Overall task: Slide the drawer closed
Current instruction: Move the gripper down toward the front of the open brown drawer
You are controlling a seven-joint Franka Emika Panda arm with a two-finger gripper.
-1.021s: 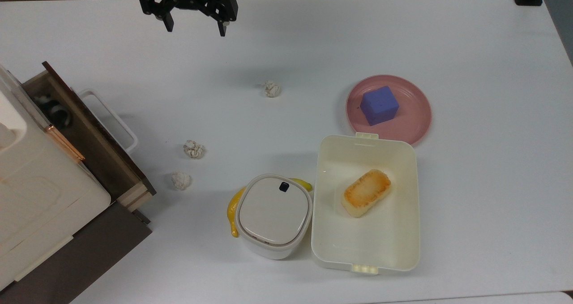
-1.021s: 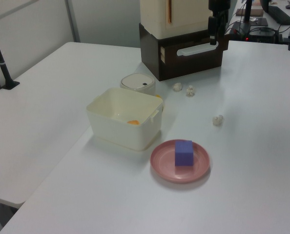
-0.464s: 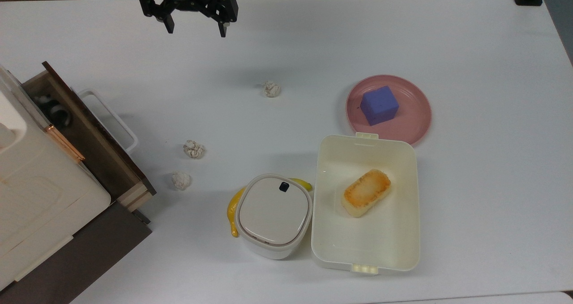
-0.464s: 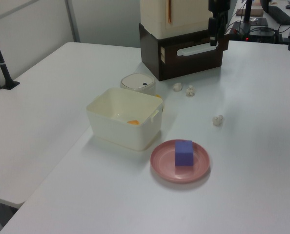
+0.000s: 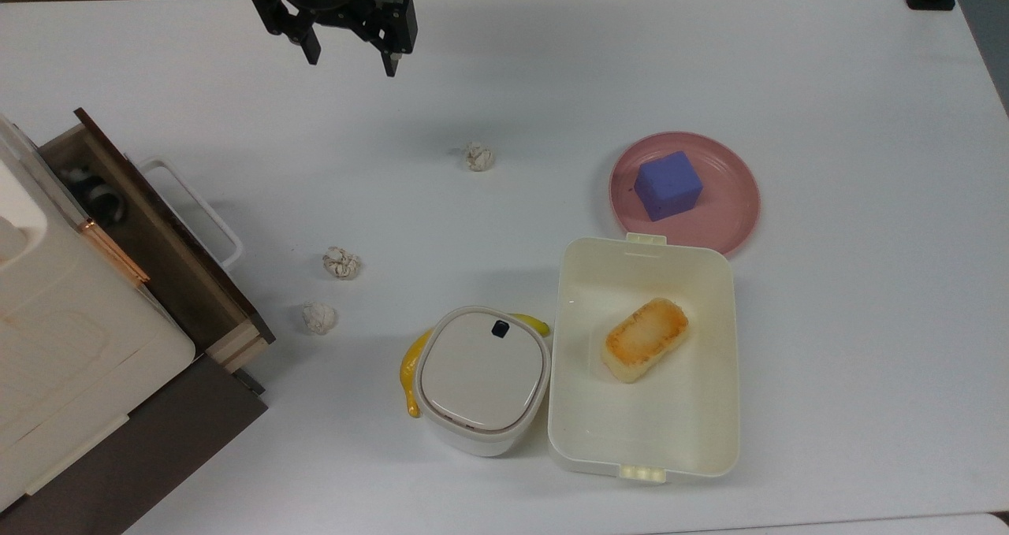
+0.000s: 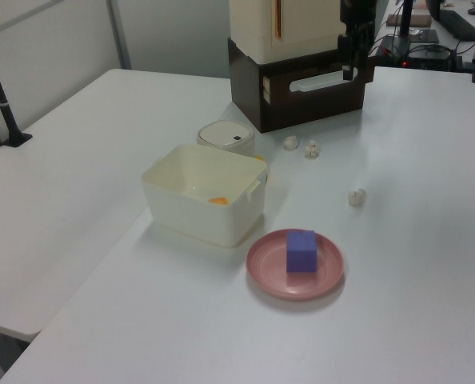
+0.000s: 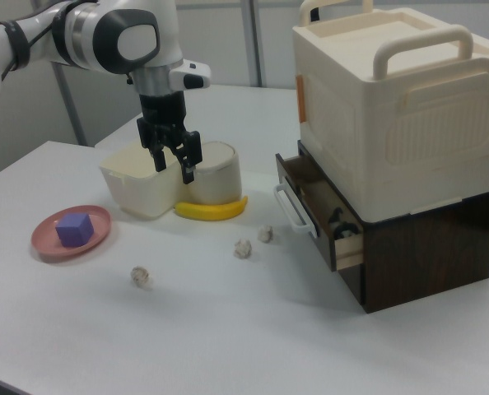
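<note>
The drawer [image 5: 169,263] stands pulled out of the dark brown cabinet at the top view's left, its white loop handle [image 5: 209,212] pointing toward the table's middle. A small dark object lies in its dark interior. In the right view the drawer [image 7: 327,206] shows its light plywood edge, and in the left view the drawer front [image 6: 325,94] sits at the back. My gripper [image 5: 351,61] hangs open above the table, well apart from the drawer, holding nothing. In the right view the gripper [image 7: 173,169] points down in front of the white containers.
Three crumpled paper balls [image 5: 478,157] [image 5: 341,262] [image 5: 319,317] lie to the right of the drawer in the top view. A pink plate [image 5: 729,212] holds a purple cube [image 5: 668,185]. An open cream lunch box [image 5: 642,448] holds toast [image 5: 645,339]; a lidded white container [image 5: 482,377] and banana [image 5: 408,377] are beside it. A cream box [image 5: 63,338] tops the cabinet.
The gripper has begun to close. The drawer and everything on the table have stayed put.
</note>
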